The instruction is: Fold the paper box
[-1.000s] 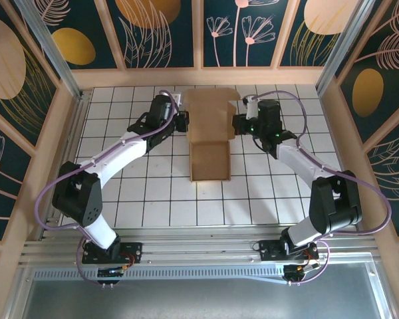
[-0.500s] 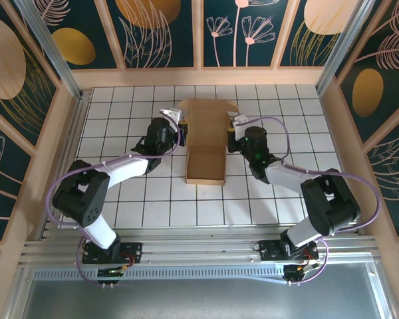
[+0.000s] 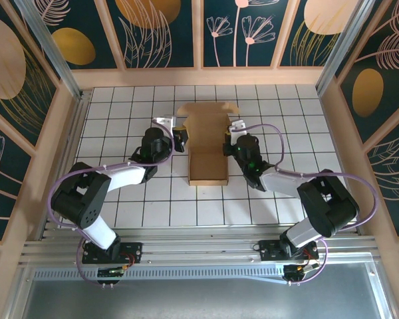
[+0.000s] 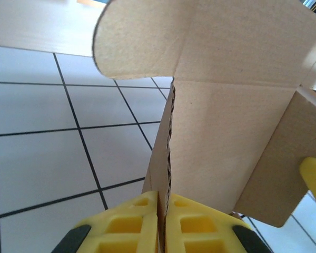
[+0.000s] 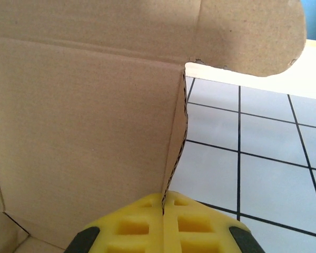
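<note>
1. Paper box (image 3: 208,143): brown cardboard, at mid-desk between the two arms. The near half is already a shallow open tray. The far half is a lid panel with a rounded tab (image 4: 142,37) at each far corner, and it is not yet closed over the tray.
2. Desk (image 3: 120,106): white tiles with dark grid lines. It carries the box and nothing else that we list.
3. Left tool (image 4: 162,211): the yellow pads are closed to a card's thickness on the raw edge of the box's left side wall (image 4: 167,153), where that wall meets the lid panel. We record a firm pinch on the box.
4. Right tool (image 5: 163,208): it mirrors the left, with its pads shut on the edge of the right side wall (image 5: 175,137). The other rounded tab (image 5: 253,37) hangs above and beyond them.
5. Step in hand: we judge that both side walls are being held upright at the hinge line. The tray is formed and the lid remains to be folded, so the task looks roughly half done.
6. Next move: we judge it calls for both tools to work evenly. The lid must come forward over the tray and the tabs must turn inward.
7. Hazard: if one side pulls harder than the other, the tray could skew or a crease could tear.
</note>
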